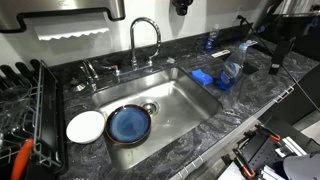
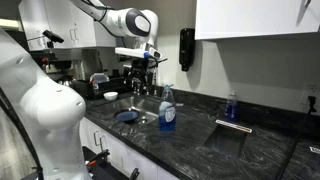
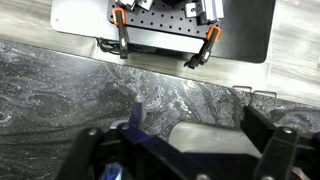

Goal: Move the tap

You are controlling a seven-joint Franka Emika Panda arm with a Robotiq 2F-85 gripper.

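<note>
Wrist view: pincer (image 3: 180,140) spread apart and empty above marbled tabletop (image 3: 60,90); in an exterior view, tap (image 1: 133,45) upright behind sink (image 1: 185,100), untouched, so whole move judged yet to do.

You're facing a dark marbled tabletop (image 2: 262,158) set along a pale wall (image 2: 265,70). White cabinets (image 2: 250,18) hang above its back edge, and white doors (image 2: 125,152) run beneath its front edge.
</note>
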